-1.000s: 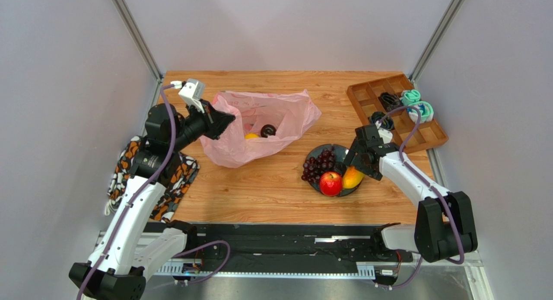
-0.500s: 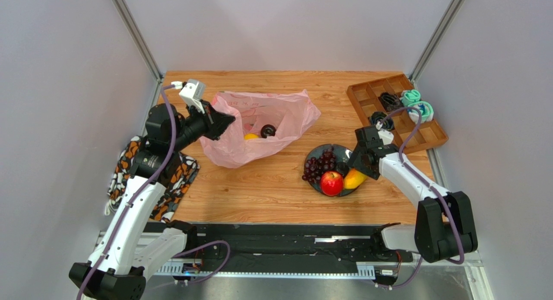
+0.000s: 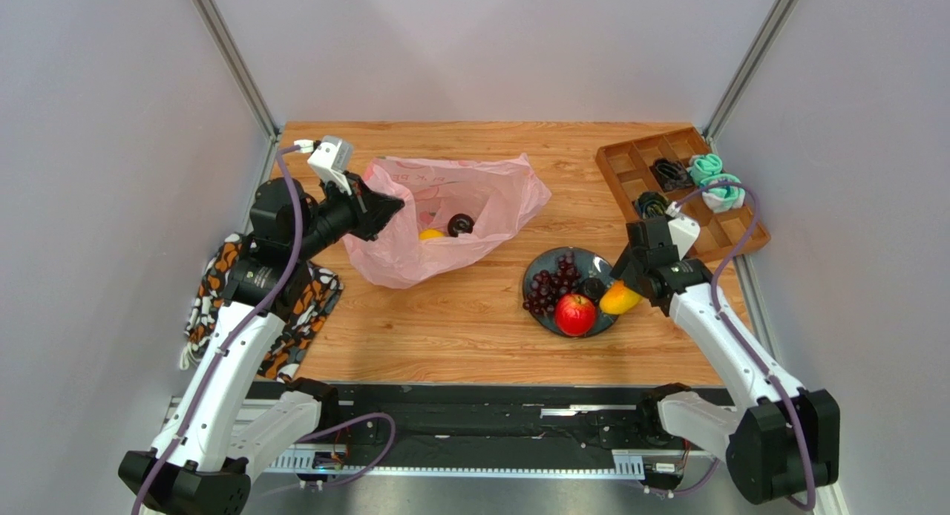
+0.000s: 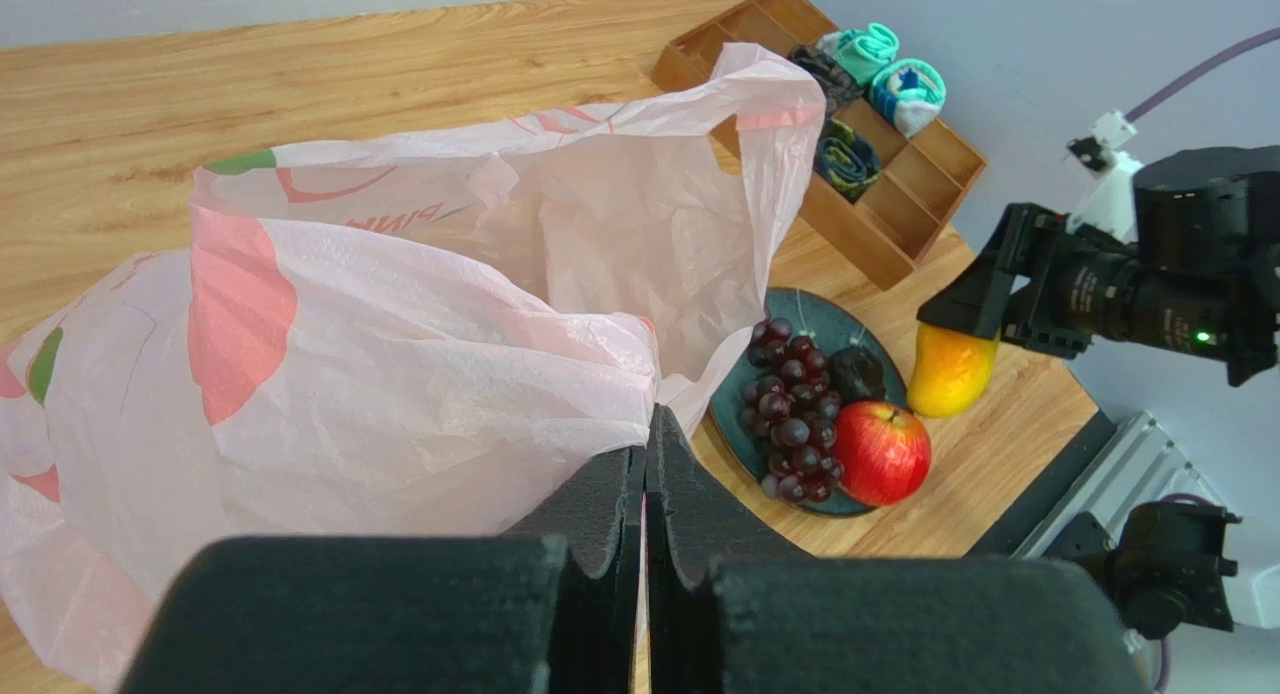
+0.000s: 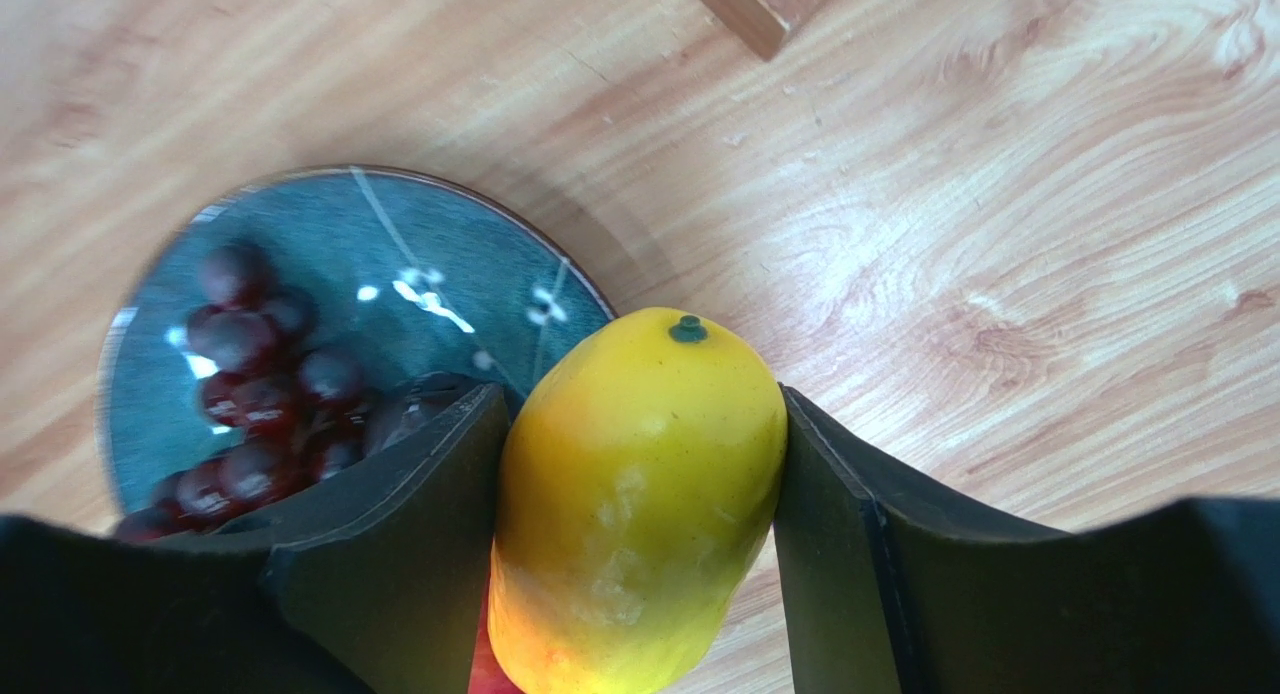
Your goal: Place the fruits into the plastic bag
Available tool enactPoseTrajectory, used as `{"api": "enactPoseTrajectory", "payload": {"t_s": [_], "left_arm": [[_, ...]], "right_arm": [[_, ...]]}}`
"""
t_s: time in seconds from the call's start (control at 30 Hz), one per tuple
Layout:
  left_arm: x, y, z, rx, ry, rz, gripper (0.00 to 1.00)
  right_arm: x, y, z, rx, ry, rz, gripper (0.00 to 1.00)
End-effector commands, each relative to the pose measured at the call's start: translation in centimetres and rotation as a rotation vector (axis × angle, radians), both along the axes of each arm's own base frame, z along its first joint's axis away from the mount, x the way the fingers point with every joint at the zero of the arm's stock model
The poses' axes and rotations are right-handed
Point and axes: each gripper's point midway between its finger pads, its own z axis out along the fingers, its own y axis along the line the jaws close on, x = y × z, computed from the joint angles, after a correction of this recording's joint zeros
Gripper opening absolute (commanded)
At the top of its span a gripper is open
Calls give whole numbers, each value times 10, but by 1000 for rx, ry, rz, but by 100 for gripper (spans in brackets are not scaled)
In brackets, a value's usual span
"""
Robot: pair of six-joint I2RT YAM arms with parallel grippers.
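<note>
- Your right gripper (image 5: 631, 424) has lifted the yellow fruit (image 5: 639, 529) slightly at the right rim of the plate (image 5: 436, 252). A second ago it lay beside the apple (image 4: 882, 451).
- The right fingers are clamped on that fruit, one on each side.
- The apple and grapes (image 4: 789, 424) sit on the plate, just left of that gripper.
- Your left gripper (image 4: 646, 477) hasn't moved, its jaws pinched together on the rim of the bag (image 4: 451, 349), which opens in front of it.

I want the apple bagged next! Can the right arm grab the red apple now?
Probably not yet. The right hand is shut on the yellow fruit, so it is full. The red apple lies uncovered on the plate right beside it, so with that fruit dropped off, reaching it looks easy.
</note>
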Motion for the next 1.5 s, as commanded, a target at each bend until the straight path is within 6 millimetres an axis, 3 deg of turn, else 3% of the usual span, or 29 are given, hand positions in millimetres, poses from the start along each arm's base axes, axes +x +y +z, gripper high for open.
{"api": "enactPoseTrajectory", "payload": {"t_s": [0.0, 0.13, 0.33, 0.37, 0.53, 0.57, 0.6, 0.63, 0.67, 0.7, 0.73, 0.77, 0.83, 0.87, 0.93, 0.97, 1.03, 1.07, 1.2, 1.23, 1.3, 1.33, 1.47], "left_arm": [[-2, 1, 24, -16, -62, -1, 0], [-2, 1, 24, -16, -60, -3, 0], [-2, 0, 24, -18, -59, -8, 0], [-2, 0, 23, -18, -57, -7, 0], [-1, 0, 23, -16, -59, -6, 0], [-1, 0, 23, -16, -59, -6, 0], [-1, 0, 24, -15, -61, -4, 0], [-1, 0, 24, -14, -62, -4, 0], [-1, 0, 23, -13, -59, -4, 0], [-1, 1, 23, -14, -61, -3, 0], [-1, 1, 23, -13, -59, -3, 0], [-1, 1, 23, -12, -62, -2, 0], [-1, 1, 23, -13, -63, -5, 0], [-1, 0, 22, -12, -60, -6, 0], [0, 0, 22, -11, -60, -6, 0], [0, 0, 22, -12, -58, -6, 0], [0, 0, 22, -11, -57, -5, 0], [0, 0, 21, -10, -57, -5, 0], [1, 0, 20, -9, -55, -5, 0], [0, 0, 21, -11, -57, -5, 0], [0, 0, 22, -12, -57, -6, 0], [0, 0, 22, -12, -58, -6, 0], [0, 0, 22, -13, -60, -8, 0]], "right_arm": [[17, 5, 50, 55, -200, -2, 37], [20, 18, 79, 117, -300, 38, 35], [39, 63, 141, 252, -483, 151, 30], [41, 77, 158, 264, -523, 182, 30], [72, 135, 200, 265, -639, 281, 30], [80, 155, 192, 261, -615, 316, 30], [88, 169, 214, 287, -666, 332, 30], [93, 181, 218, 294, -675, 355, 30], [101, 202, 205, 283, -640, 392, 30], [108, 215, 227, 308, -689, 408, 30], [113, 226, 229, 307, -693, 427, 30], [119, 246, 216, 287, -668, 459, 30], [125, 271, 224, 284, -704, 485, 28], [126, 292, 209, 259, -687, 512, 28], [130, 314, 214, 256, -719, 535, 28], [131, 332, 197, 247, -696, 561, 28], [134, 352, 203, 259, -712, 587, 28], [131, 369, 189, 249, -687, 619, 28], [123, 406, 172, 273, -647, 720, 28], [118, 421, 160, 295, -613, 776, 29], [116, 432, 157, 313, -585, 821, 30], [114, 441, 140, 313, -543, 857, 30], [112, 455, 111, 293, -439, 926, 30]]}}
